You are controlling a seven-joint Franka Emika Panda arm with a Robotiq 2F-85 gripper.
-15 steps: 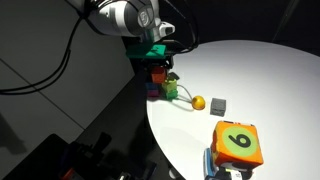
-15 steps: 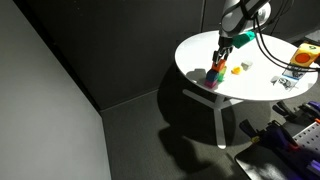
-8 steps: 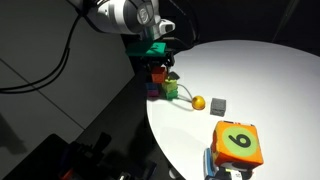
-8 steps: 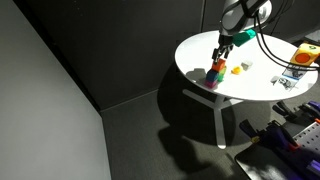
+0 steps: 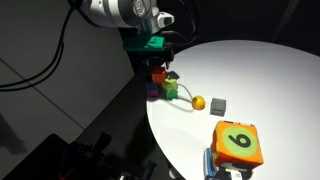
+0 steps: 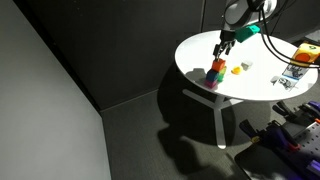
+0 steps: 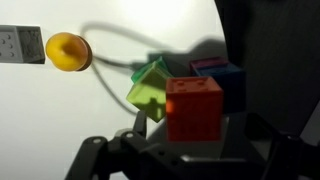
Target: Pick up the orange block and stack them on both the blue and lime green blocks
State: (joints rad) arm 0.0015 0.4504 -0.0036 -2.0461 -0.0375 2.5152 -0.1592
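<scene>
The orange block rests on top of the lime green block and the blue block, near the edge of the white round table. The stack also shows in both exterior views. My gripper is open and empty, its fingers spread to either side of the orange block without touching it. In both exterior views my gripper hangs a little above the stack.
A yellow ball and a small grey block lie beside the stack. A large orange and green cube stands near the table's edge. A cable's shadow runs across the table beside the stack.
My gripper has risen straight up from the stack. The orange block stayed on the blue and green blocks.
</scene>
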